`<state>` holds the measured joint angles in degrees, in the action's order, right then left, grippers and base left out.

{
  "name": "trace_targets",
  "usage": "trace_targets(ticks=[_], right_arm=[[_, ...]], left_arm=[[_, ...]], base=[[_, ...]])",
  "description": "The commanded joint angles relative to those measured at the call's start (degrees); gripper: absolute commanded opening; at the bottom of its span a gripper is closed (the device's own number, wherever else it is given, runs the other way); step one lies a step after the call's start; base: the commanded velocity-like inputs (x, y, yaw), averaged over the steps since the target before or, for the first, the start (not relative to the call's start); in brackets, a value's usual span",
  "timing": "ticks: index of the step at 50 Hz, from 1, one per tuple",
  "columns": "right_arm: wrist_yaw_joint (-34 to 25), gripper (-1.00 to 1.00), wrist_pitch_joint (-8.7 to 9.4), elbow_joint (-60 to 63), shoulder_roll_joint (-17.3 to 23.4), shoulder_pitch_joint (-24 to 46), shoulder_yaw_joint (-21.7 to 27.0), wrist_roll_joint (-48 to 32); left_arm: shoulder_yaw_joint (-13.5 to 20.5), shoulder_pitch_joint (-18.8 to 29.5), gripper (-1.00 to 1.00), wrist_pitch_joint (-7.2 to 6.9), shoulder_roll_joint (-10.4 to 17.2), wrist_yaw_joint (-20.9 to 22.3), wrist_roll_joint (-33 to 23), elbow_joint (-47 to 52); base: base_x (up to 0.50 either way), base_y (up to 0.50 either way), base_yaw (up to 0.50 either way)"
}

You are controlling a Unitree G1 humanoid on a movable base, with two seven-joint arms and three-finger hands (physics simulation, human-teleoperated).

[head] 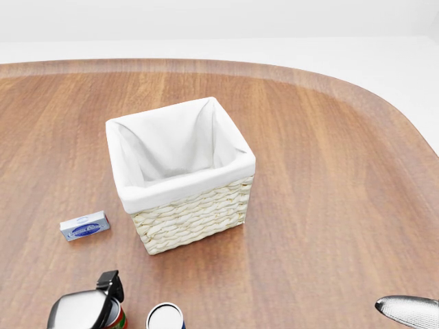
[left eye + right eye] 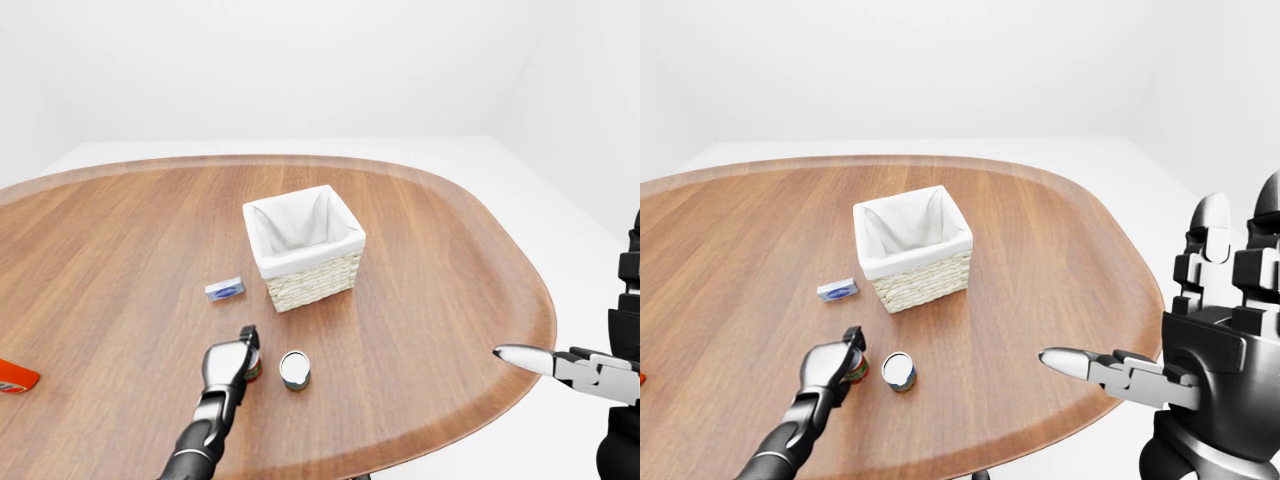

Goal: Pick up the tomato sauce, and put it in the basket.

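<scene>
The tomato sauce can (image 2: pixel 255 371), with a red and green label, stands on the wooden table (image 2: pixel 430 260) at the lower left of the left-eye view. My left hand (image 2: pixel 236 358) is closed round it from the left, one black finger over its top; it also shows in the head view (image 1: pixel 86 310). The wicker basket (image 2: pixel 303 245) with a white cloth lining stands open above and to the right of the can. My right hand (image 2: pixel 1185 335) is open and empty, fingers spread, over the table's right edge.
A second can with a silver lid (image 2: pixel 295 370) stands just right of the tomato sauce can. A small blue and white box (image 2: pixel 224 289) lies left of the basket. A red object (image 2: pixel 16 377) lies at the left edge.
</scene>
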<state>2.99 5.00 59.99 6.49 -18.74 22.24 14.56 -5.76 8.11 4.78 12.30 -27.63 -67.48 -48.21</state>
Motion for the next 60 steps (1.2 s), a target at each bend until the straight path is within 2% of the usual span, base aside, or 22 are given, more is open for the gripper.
trace_targets(ticks=[1, 8, 16, 19, 21, 24, 26, 27, 31, 35, 38, 40, 44, 46, 49, 51, 54, 55, 56, 58, 60], right_arm=[[-0.7, 1.00, 0.00, 0.0, -0.7, 0.2, 0.2, -0.5], [-1.0, 1.00, 0.00, 0.0, -1.0, 0.3, 0.1, -0.8], [-1.7, 1.00, 0.00, 0.0, -1.7, 0.5, 0.4, -1.1], [-1.5, 1.00, 0.00, 0.0, -1.5, 0.4, 0.5, -1.0], [-1.5, 1.00, 0.00, 0.0, -1.5, 0.3, 0.6, -0.9], [-1.6, 1.00, 0.00, 0.0, -1.6, 0.3, 0.4, -1.1], [-1.6, 1.00, 0.00, 0.0, -1.6, 0.2, 0.7, -0.9], [-1.6, 1.00, 0.00, 0.0, -1.7, 0.3, 0.7, -0.9], [-1.6, 1.00, 0.00, 0.0, -1.6, 0.2, 0.8, -0.8], [-1.7, 1.00, 0.00, 0.0, -1.7, 0.3, 0.7, -1.0], [-1.5, 1.00, 0.00, 0.0, -1.5, 0.2, 0.7, -0.8], [-1.4, 1.00, 0.00, 0.0, -1.4, 0.3, 0.6, -0.8], [-0.9, 1.00, 0.00, 0.0, -0.9, 0.2, 0.7, -0.4], [-0.8, 1.00, 0.00, 0.0, -0.8, 0.4, 0.4, -0.7], [-0.9, 1.00, 0.00, 0.0, -1.0, 0.5, 0.2, -0.9], [-1.0, 1.00, 0.00, 0.0, -0.9, 0.5, 0.4, -0.8], [-0.9, 1.00, 0.00, 0.0, -0.7, 0.3, 0.8, -0.4], [-0.5, 1.00, 0.00, 0.0, -0.3, 0.3, 0.8, 0.2], [-0.2, 1.00, 0.00, 0.0, 0.0, 0.1, 0.8, 0.4], [0.1, 1.00, 0.00, 0.0, 0.1, 0.3, 0.6, 0.4], [0.0, 1.00, 0.00, 0.0, 0.2, 0.0, 0.6, 0.5]], left_arm=[[0.0, 0.2, -1.00, 0.19, -0.1, -0.8, -1.9, -0.5], [0.7, 0.1, -1.00, 0.20, -0.1, -1.4, -1.2, 1.9], [6.7, -1.1, -1.00, 0.03, -1.1, 0.1, 6.9, 21.5], [8.3, -1.7, -1.00, -1.80, -1.3, 0.5, 8.2, 27.0], [9.4, -1.9, -1.00, -2.49, -1.4, 0.5, 9.2, 30.4], [10.5, -1.1, -1.00, -1.30, -1.1, -1.6, 10.4, 33.5], [11.4, -1.2, -1.00, -1.97, -1.2, -1.1, 11.2, 36.2], [11.8, -1.2, -1.00, -1.73, -1.2, -1.1, 12.0, 37.0], [13.2, -1.1, -1.00, -2.48, -1.3, -1.2, 13.8, 40.7], [14.9, -1.5, -1.00, -0.64, -2.2, -1.7, 18.6, 48.1], [16.4, -1.5, -1.00, -0.84, -2.6, -2.0, 21.2, 52.4], [16.4, -2.1, -1.00, 0.11, -3.1, -2.1, 22.6, 54.1], [16.7, -2.2, -1.00, 0.22, -3.7, -2.4, 25.2, 56.2], [14.9, 0.6, -1.00, -0.19, -4.0, -2.4, 22.9, 55.8], [13.8, 5.0, -1.00, -1.89, -3.8, -1.9, 23.1, 54.8], [13.0, 8.1, -1.00, -0.95, -3.1, -2.4, 23.4, 52.8], [12.0, 15.7, -1.00, -4.52, -2.5, -2.4, 22.4, 50.5], [11.9, 17.0, -1.00, -5.17, -2.4, -2.0, 22.8, 50.3], [11.5, 21.1, -1.00, -6.64, -1.9, -1.2, 22.6, 48.7], [11.1, 24.1, -1.00, -7.36, -2.0, 0.6, 24.9, 46.7], [10.4, 27.7, -1.00, -7.23, -1.1, -0.4, 23.2, 44.2]], base=[[0.00, 0.00, 0.00], [0.00, 0.00, 0.00], [0.00, 0.00, 0.00], [0.00, 0.00, 0.00], [0.00, 0.00, 0.00], [0.00, 0.00, 0.00], [0.00, 0.00, 0.00], [0.00, 0.00, 0.00], [0.00, 0.00, 0.00], [0.00, 0.00, 0.00], [0.00, 0.00, 0.00], [0.00, 0.00, 0.00], [0.00, 0.00, 0.00], [0.00, 0.00, 0.00], [0.00, 0.00, 0.00], [0.00, 0.00, 0.00], [0.00, 0.00, 0.00], [0.00, 0.00, 0.00], [0.00, 0.00, 0.00], [0.00, 0.00, 0.00], [0.00, 0.00, 0.00]])
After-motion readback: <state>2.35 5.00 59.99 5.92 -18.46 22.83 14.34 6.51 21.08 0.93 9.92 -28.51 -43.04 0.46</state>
